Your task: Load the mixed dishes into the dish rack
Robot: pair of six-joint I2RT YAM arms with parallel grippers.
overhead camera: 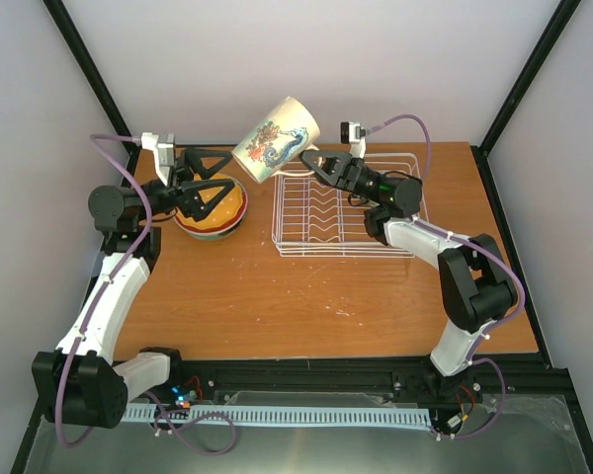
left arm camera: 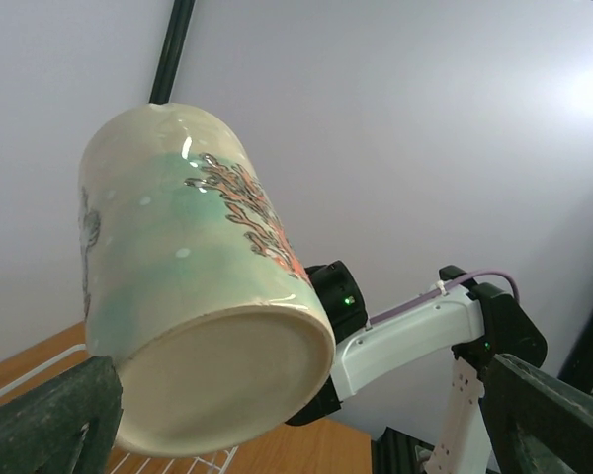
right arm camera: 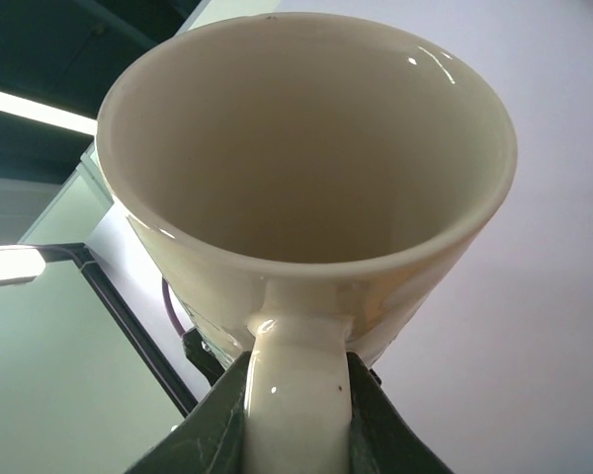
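Note:
My right gripper (overhead camera: 314, 163) is shut on the handle of the cream mug with a colourful picture (overhead camera: 275, 140). It holds the mug tilted in the air, over the far left corner of the white wire dish rack (overhead camera: 348, 209). In the right wrist view the handle (right arm camera: 296, 405) sits clamped between the fingers (right arm camera: 208, 434), the mug's mouth facing the camera. My left gripper (overhead camera: 206, 194) is open and empty above a stack of dishes (overhead camera: 212, 215) with an orange-yellow plate on top. The left wrist view shows the mug's base (left arm camera: 217, 380). The teal bowl and the floral plate cannot be made out.
The rack stands at the back right of the wooden table (overhead camera: 306, 296), and the dish stack at the back left. Black frame posts (overhead camera: 94, 74) rise at the back corners. The right arm's white link (left arm camera: 415, 336) shows behind the mug in the left wrist view.

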